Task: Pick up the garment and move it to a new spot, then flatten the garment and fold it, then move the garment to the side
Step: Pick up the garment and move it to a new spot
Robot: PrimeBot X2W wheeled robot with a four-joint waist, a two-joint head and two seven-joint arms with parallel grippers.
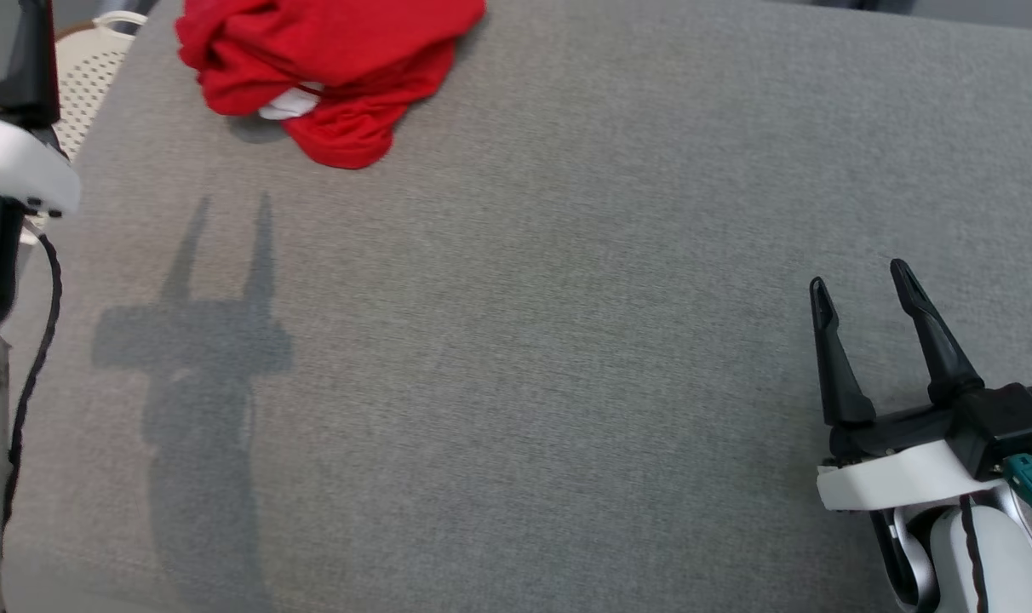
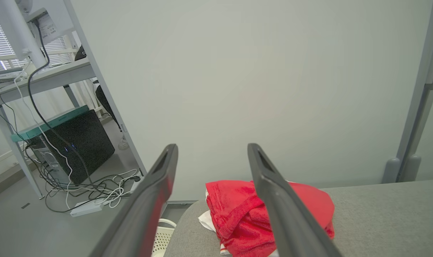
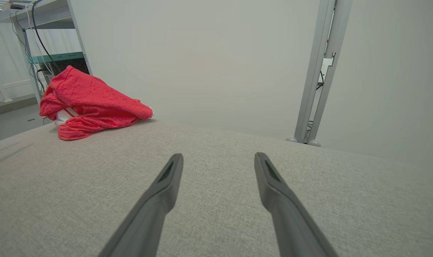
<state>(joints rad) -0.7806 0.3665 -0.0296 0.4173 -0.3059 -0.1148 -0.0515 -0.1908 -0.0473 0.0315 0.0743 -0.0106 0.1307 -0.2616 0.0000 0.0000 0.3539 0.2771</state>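
Head view is showing me the red garment (image 1: 329, 68) lying crumpled at the far left corner of the grey padded surface (image 1: 567, 358), with a bit of white fabric peeking out of its folds. My right gripper (image 1: 858, 277) is hovering at the near right, well apart from the garment. Its two dark fingers are standing wide apart with nothing between them. At the left edge I am seeing the pale housing of the left arm (image 1: 14, 162), and a forked shadow (image 1: 201, 340) is falling on the grey fabric beside it (the outline of a two-fingered gripper, by its shape). A white perforated basket (image 1: 86, 77) is sitting just beyond the surface's left corner.

Through the left wrist view I am looking along the left gripper (image 2: 212, 146). Its fingers are spread wide and holding nothing, and the garment is lying beyond and below them, partly behind the right-hand finger. Off to that view's left, a black computer tower (image 2: 77, 142) is standing on the floor among tangled cables (image 2: 95, 192).
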